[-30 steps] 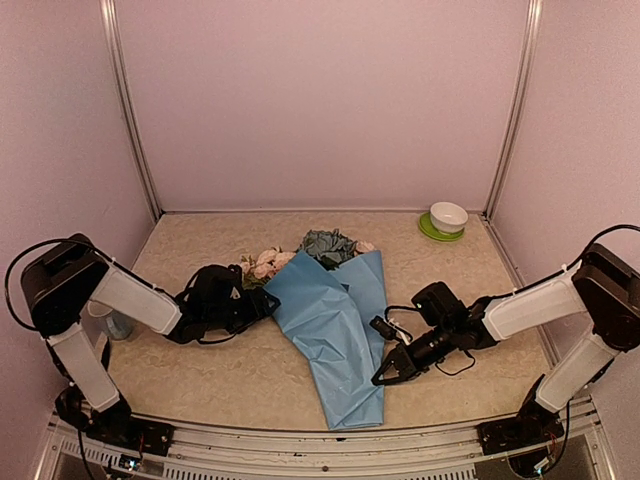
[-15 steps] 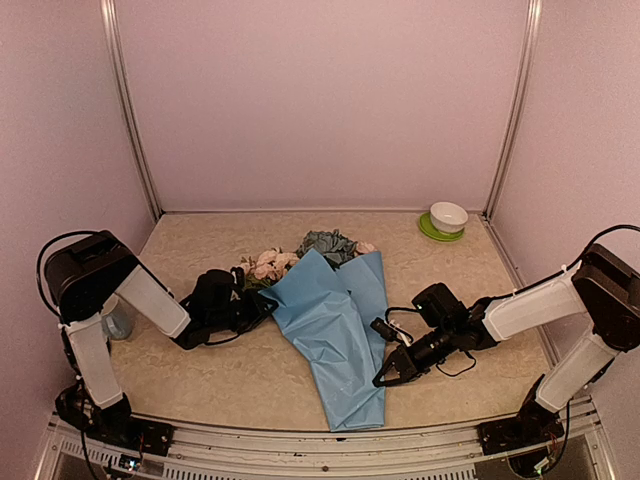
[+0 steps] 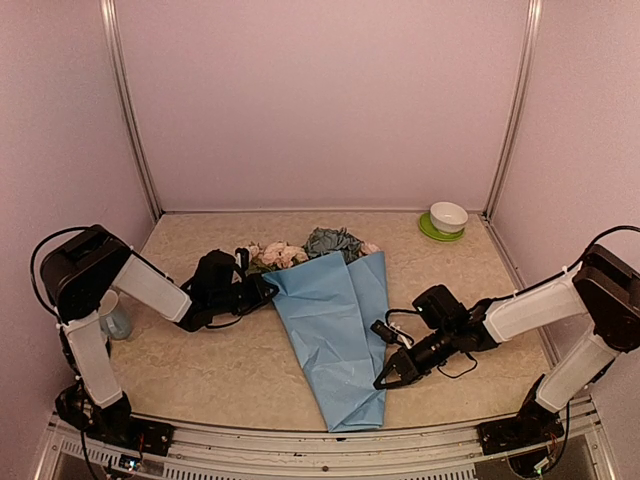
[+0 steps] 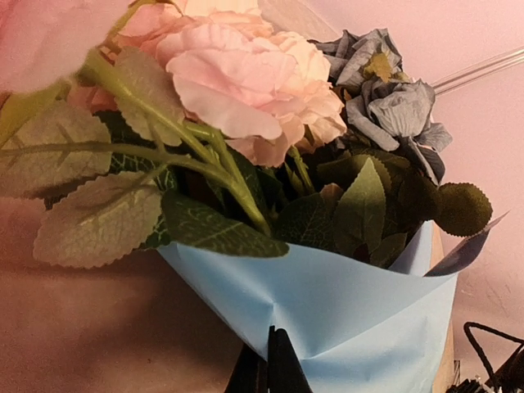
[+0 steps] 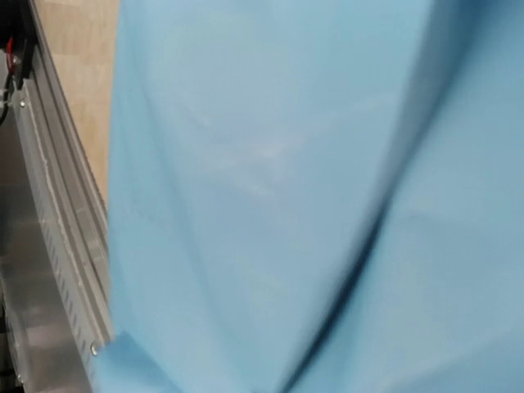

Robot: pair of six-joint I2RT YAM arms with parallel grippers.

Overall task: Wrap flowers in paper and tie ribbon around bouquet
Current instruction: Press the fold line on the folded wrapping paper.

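Bouquet lies between my arms, long axis running from the flowers at the far end to the paper point near me; my left gripper pinches the upper-left flap, ready to fold rightward, while my right gripper sits closed at the lower-right edge.

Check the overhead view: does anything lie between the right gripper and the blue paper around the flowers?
Nothing visible does. The right gripper has its tip at the right edge of the paper, and its wrist camera shows blue paper close up.
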